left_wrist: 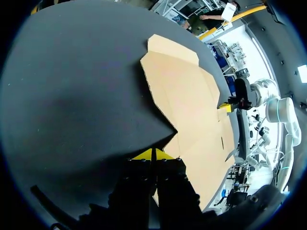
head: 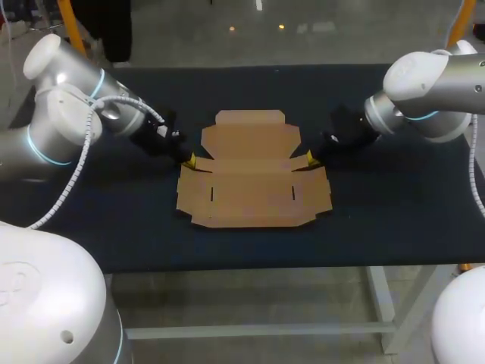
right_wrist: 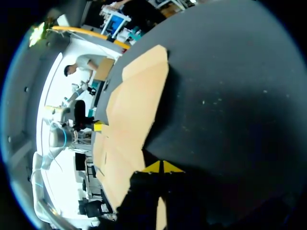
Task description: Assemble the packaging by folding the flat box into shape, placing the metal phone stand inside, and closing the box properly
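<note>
The flat box (head: 254, 182) in the middle of the frame is plain tan cardboard, unprinted, marked only by two short dark slits, and it lies on a table (head: 379, 220) of even, very dark navy-black. The left arm (head: 68, 114) at the upper left and the right arm (head: 432, 83) at the upper right are glossy white and silver-grey with thin light-blue rings. A white ribbed cable (head: 76, 167) runs along the left one, and the left gripper (head: 189, 161) and right gripper (head: 309, 159) are black with bright yellow tips.

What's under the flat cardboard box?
The box lies flat on the dark table, which shows all around it. Whatever is right beneath the cardboard is covered, so I cannot see it.
</note>
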`<state>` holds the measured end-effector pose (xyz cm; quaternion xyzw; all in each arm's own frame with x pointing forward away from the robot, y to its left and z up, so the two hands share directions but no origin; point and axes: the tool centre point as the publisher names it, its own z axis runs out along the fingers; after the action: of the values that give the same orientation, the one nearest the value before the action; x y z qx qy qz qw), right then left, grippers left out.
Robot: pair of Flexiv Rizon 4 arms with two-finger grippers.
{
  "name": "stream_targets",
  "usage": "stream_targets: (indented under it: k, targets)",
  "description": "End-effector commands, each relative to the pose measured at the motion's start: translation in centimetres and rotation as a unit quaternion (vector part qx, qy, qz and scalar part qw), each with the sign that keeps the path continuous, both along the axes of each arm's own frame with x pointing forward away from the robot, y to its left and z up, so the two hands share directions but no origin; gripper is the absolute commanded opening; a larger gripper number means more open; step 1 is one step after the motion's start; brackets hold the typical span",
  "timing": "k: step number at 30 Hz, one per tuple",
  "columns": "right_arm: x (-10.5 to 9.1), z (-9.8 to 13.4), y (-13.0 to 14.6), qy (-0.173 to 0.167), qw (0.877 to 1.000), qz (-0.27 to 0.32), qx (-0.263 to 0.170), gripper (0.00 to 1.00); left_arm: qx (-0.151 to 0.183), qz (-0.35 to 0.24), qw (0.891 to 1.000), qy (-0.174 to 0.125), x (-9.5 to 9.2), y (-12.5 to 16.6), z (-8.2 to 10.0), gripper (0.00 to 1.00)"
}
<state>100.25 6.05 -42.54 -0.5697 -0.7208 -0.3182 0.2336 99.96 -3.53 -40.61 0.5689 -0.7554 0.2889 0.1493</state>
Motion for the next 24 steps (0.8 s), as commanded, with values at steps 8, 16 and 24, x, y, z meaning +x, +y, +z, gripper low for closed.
stream_targets:
  k: [8,16,24]
  targets:
    - [-0.5,0.7,0.4,-0.012,1.0,-0.002,0.002,0.0,0.005,0.006,1.0,-0.006,-0.6,-0.9,0.6,0.0]
    - [-1.0,1.2,0.9,-0.022,1.0,-0.011,-0.009,0.0,0.016,0.012,1.0,-0.011,-0.8,-1.7,1.1,0.0]
    - [-1.4,1.8,1.5,-0.034,0.999,-0.023,-0.032,0.0,0.038,0.018,0.999,-0.021,-1.2,-2.6,1.8,0.0]
